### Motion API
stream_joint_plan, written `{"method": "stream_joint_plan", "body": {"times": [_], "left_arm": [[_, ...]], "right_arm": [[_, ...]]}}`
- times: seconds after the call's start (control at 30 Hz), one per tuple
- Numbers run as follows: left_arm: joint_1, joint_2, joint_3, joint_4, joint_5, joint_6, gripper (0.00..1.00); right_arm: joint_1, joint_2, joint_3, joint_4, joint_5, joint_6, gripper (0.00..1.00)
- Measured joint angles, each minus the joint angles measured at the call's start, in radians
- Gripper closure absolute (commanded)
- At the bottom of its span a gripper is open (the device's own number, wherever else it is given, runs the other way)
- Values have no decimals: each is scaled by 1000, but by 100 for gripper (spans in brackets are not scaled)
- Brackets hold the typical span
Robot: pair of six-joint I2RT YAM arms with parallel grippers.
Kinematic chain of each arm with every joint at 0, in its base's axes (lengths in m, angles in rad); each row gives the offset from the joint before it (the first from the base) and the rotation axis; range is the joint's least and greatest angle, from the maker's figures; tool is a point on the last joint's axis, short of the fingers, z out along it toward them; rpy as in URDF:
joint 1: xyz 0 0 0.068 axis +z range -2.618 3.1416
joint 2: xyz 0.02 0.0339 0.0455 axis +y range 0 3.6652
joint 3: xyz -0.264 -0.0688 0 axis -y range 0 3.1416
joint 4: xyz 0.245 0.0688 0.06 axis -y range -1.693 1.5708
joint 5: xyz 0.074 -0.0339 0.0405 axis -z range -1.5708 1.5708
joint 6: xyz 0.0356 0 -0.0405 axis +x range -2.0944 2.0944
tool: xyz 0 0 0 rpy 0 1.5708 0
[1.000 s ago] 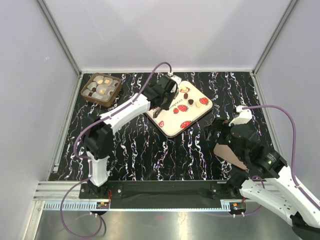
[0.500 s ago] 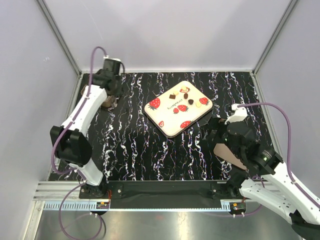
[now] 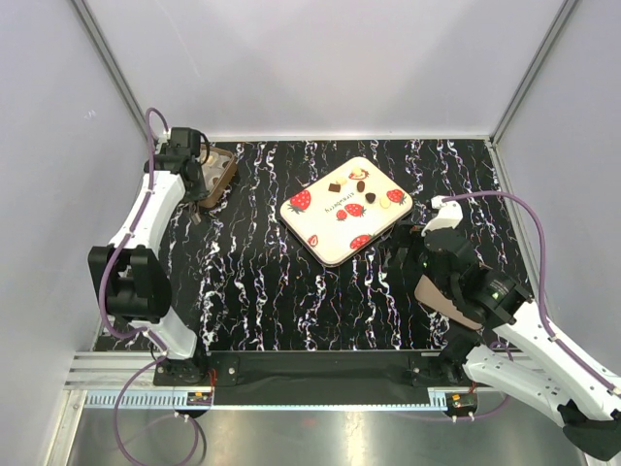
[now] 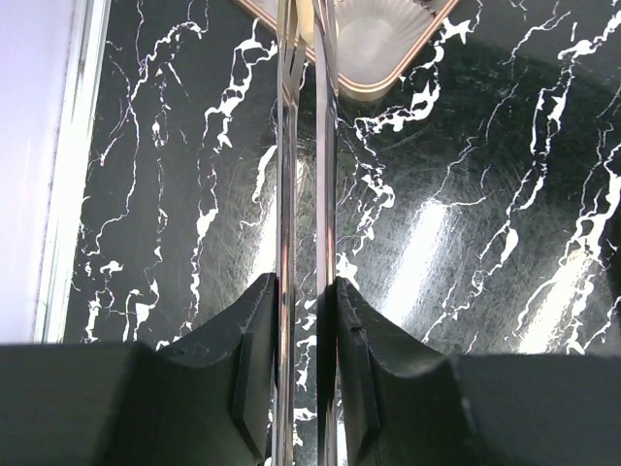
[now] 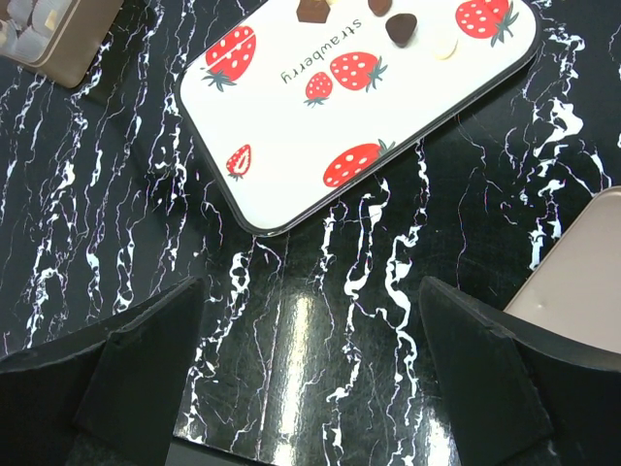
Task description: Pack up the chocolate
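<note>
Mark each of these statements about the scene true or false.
1. The left gripper grips metal tweezers. True.
2. The right gripper is clamped on the strawberry tray. False: its jaws stand open, clear of the tray.
3. Several chocolates lie on the tray. True.
4. The brown box sits beside the right arm. False: it is at the table's far left corner, by the left gripper.
</note>
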Motion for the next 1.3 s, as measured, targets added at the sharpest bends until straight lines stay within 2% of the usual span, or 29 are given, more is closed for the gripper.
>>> {"method": "stream_joint_plan", "body": {"times": [0.23, 0.57, 1.3], "left_arm": [[11, 23, -6, 18, -7, 0, 69], [19, 132, 24, 40, -20, -5, 67], [26, 159, 68, 31, -72, -14, 61]], "right_arm": [[0, 0, -4, 13, 0, -4, 0], [0, 2, -11, 19, 1, -14, 0], [0, 20, -13, 27, 1, -19, 0]]}}
